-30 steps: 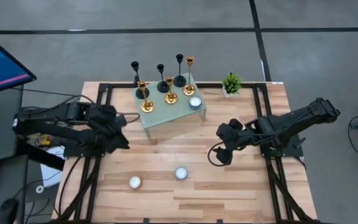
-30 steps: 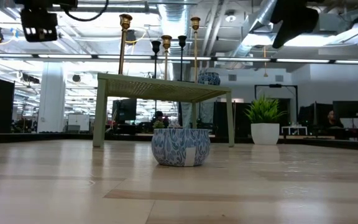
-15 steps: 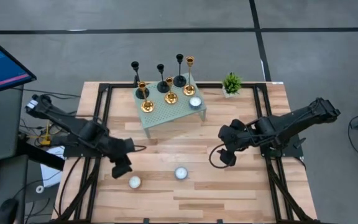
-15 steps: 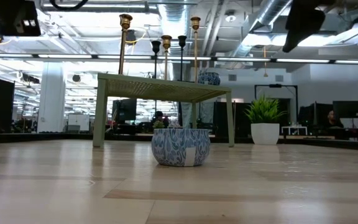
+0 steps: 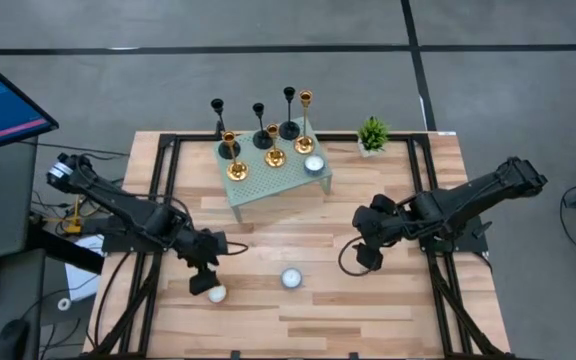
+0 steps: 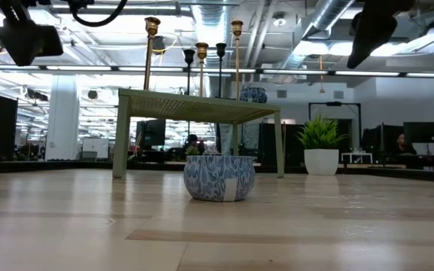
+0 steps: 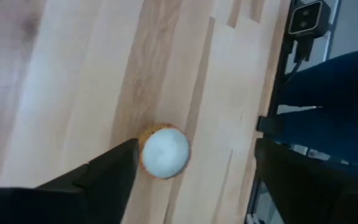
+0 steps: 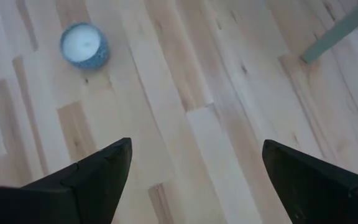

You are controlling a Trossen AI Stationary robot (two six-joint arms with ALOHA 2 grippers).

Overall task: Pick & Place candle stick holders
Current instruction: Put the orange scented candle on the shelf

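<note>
The candle stick holders stand upright on their bases on a small green table (image 5: 268,180) at the far middle. They are three slim black ones (image 5: 259,128), a tall gold one (image 5: 305,100) and short gold ones (image 5: 236,168); their tops also show in the low view (image 6: 151,26). My left gripper (image 5: 204,276) is open above a white tealight (image 7: 165,152) at the near left, and the tealight shows between its fingers. My right gripper (image 5: 367,252) is open and empty above bare wood (image 8: 194,162), right of the middle.
A blue patterned tealight (image 5: 290,278) sits near the table's middle front and also shows in the low view (image 6: 218,177). Another tealight (image 5: 314,165) is on the green table. A small potted plant (image 5: 372,133) stands at the far right. Black frame rails run along both sides.
My left gripper has swung from beside the green table's left toward the near edge and a little to the right, and now hangs over the white tealight. My right gripper has crept slightly toward the near edge. Nothing on the table has moved.
</note>
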